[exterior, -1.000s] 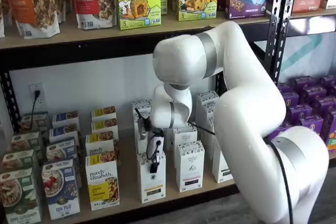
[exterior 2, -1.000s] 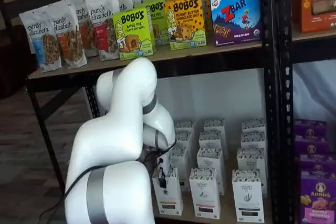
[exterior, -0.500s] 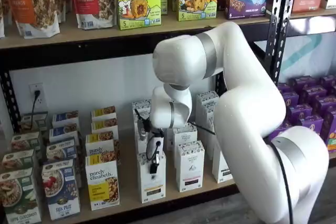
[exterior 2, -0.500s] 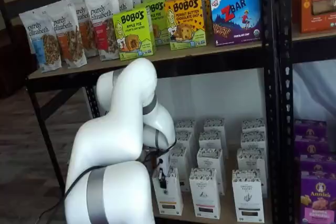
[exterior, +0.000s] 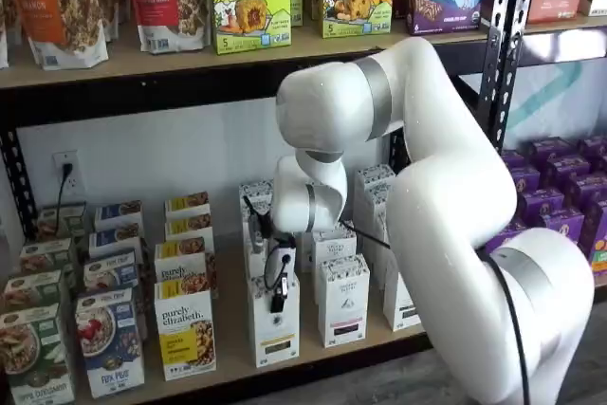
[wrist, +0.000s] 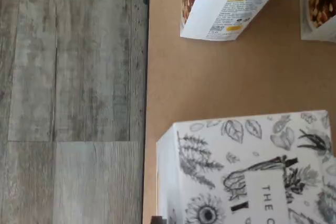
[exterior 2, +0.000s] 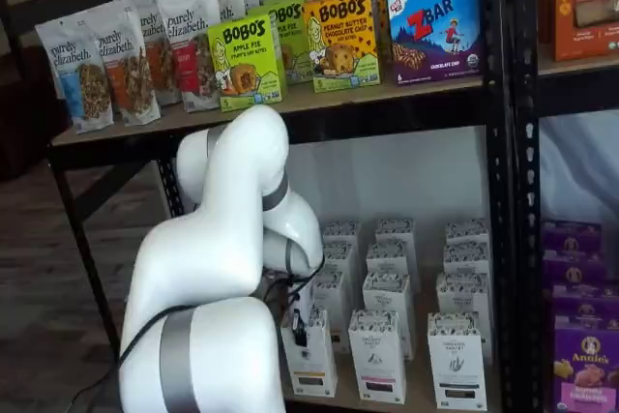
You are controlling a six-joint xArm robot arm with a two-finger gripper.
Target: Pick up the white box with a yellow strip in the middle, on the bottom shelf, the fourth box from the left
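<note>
Your gripper pinches the top of the white box directly beneath it, at the front of the bottom shelf. The carton looks light and stiff but crushable; you should hold its upper side faces.

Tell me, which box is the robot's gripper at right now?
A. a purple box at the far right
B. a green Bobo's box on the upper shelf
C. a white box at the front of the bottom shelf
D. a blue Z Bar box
C: in both shelf views the gripper sits at the top of the front white box on the bottom shelf.
</note>
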